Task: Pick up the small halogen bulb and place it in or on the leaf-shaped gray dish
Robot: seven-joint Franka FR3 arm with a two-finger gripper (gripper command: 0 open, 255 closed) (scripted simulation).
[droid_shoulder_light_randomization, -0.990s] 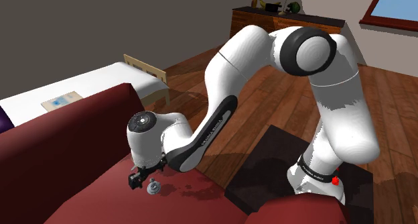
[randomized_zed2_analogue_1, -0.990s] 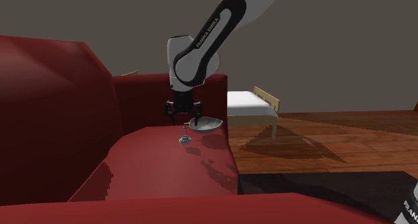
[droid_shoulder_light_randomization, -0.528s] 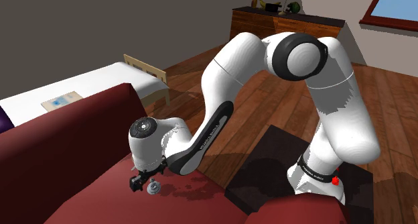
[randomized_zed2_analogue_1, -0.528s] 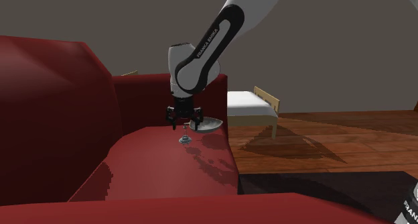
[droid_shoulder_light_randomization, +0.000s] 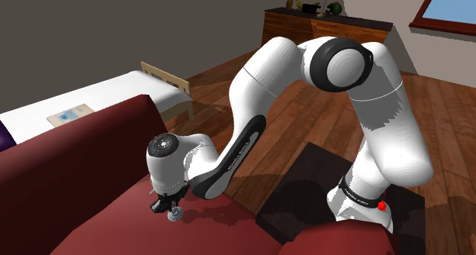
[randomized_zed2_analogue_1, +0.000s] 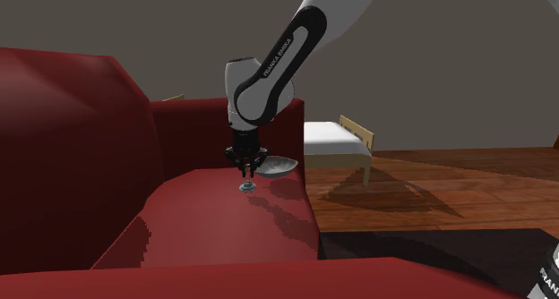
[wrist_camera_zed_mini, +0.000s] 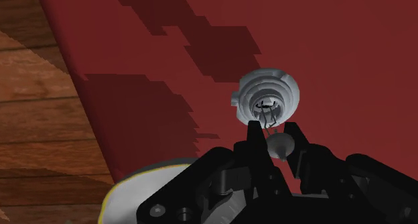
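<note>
One small grey ribbed halogen bulb (wrist_camera_zed_mini: 266, 98): stands on dark red sofa seat (randomized_zed2_analogue_1: 224, 226), just beside pale leaf-shaped dish (randomized_zed2_analogue_1: 279, 167). My black end effector (wrist_camera_zed_mini: 274, 141): nearly shut, clasping the glass tip. Recommended: grip firmly, lift straight, gently.

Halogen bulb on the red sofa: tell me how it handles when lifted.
The halogen bulb looks small, so probably light. Its rounded clear tip, in the gripper, may slip or crack if squeezed hard. The round base could roll if dropped.

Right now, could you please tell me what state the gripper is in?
Gripper: closed on the halogen bulb, which sits on the red sofa.
</note>
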